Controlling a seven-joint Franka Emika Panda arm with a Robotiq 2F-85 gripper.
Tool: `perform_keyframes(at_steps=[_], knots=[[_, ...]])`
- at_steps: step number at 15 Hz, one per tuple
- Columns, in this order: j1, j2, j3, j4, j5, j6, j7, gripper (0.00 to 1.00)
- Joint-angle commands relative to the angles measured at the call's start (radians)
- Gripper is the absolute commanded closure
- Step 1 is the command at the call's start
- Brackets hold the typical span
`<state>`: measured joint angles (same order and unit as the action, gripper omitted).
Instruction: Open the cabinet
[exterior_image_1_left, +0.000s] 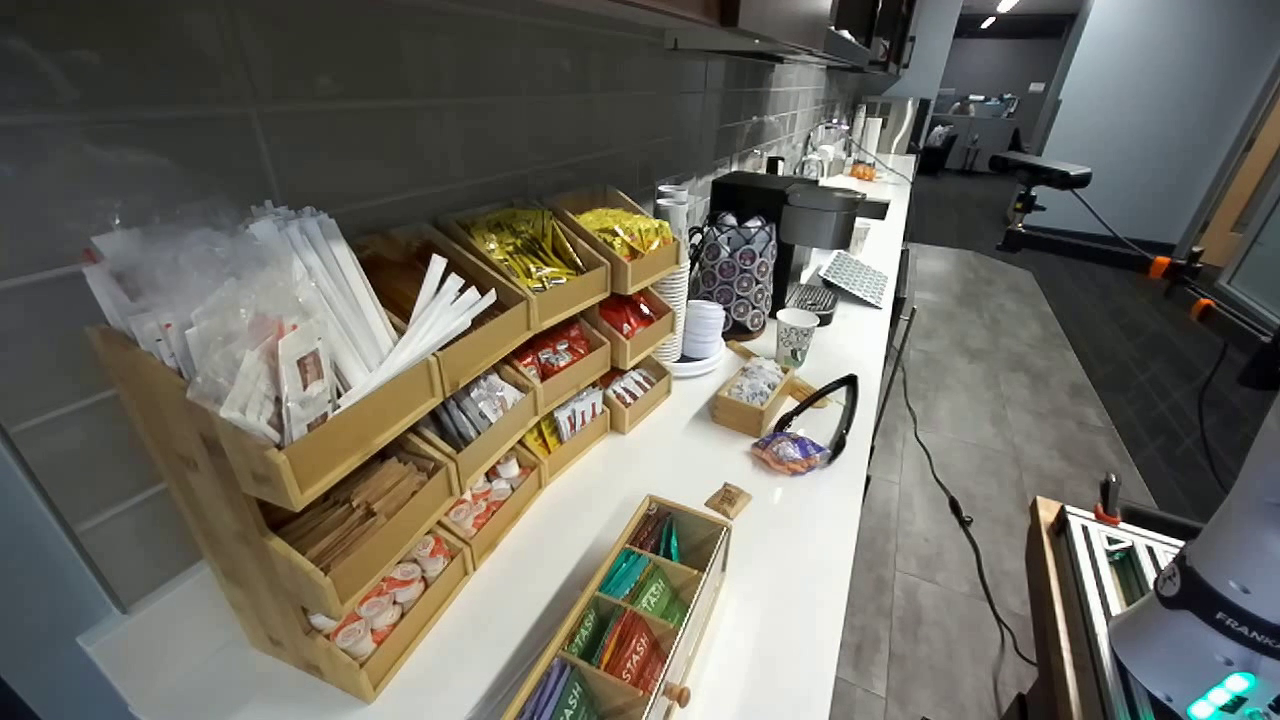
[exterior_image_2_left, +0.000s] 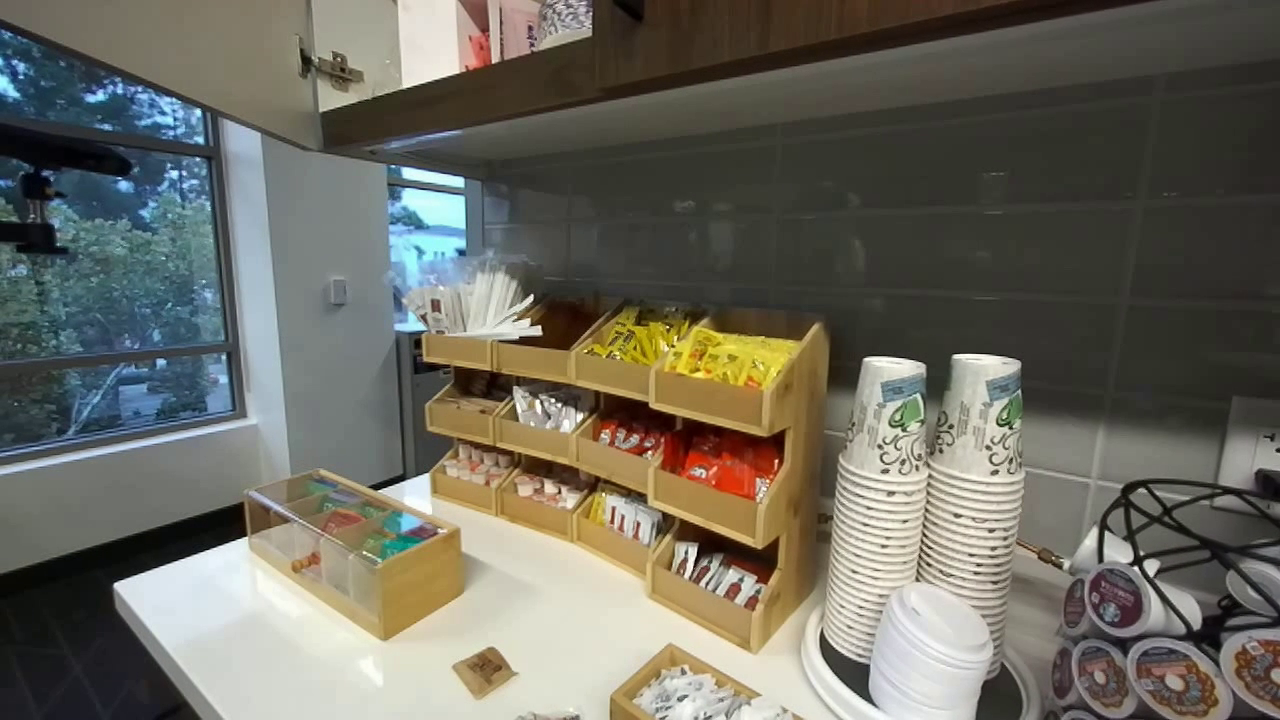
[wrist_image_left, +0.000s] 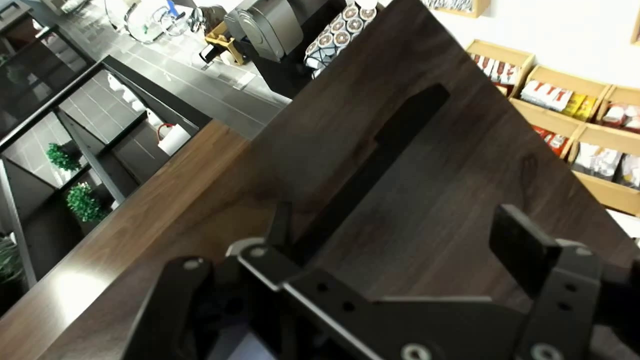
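Note:
A dark brown wooden cabinet door (wrist_image_left: 465, 165) with a long black bar handle (wrist_image_left: 353, 192) fills the middle of the wrist view. My gripper (wrist_image_left: 401, 232) is open and empty in front of the door. Its left finger overlaps the lower end of the handle in the view; I cannot tell whether they touch. In an exterior view an upper cabinet (exterior_image_2_left: 470, 92) has a door (exterior_image_2_left: 170, 50) swung open, with its hinge and some contents showing. I cannot tell if it is the same door. The gripper is outside both exterior views; only the arm base (exterior_image_1_left: 1190, 620) shows.
Below the cabinets a white counter (exterior_image_1_left: 770, 540) carries a tiered condiment rack (exterior_image_2_left: 740, 515), a tea box (exterior_image_2_left: 420, 570), stacked paper cups (exterior_image_2_left: 875, 520) and a coffee maker (exterior_image_1_left: 820, 215). A camera on a mount (exterior_image_1_left: 1040, 170) stands in the aisle. A cable (exterior_image_1_left: 960, 510) lies on the floor.

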<state>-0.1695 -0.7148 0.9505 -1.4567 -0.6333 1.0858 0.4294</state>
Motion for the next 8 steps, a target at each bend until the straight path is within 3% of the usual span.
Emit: perform_keyframes(at_steps=[1, 8], knots=[[-0.008, 0.065, 0.033, 0.063, -0.045, 0.131, 0.022, 0.00], [0.037, 0.011, 0.000, 0.054, -0.021, 0.171, 0.112, 0.00]])
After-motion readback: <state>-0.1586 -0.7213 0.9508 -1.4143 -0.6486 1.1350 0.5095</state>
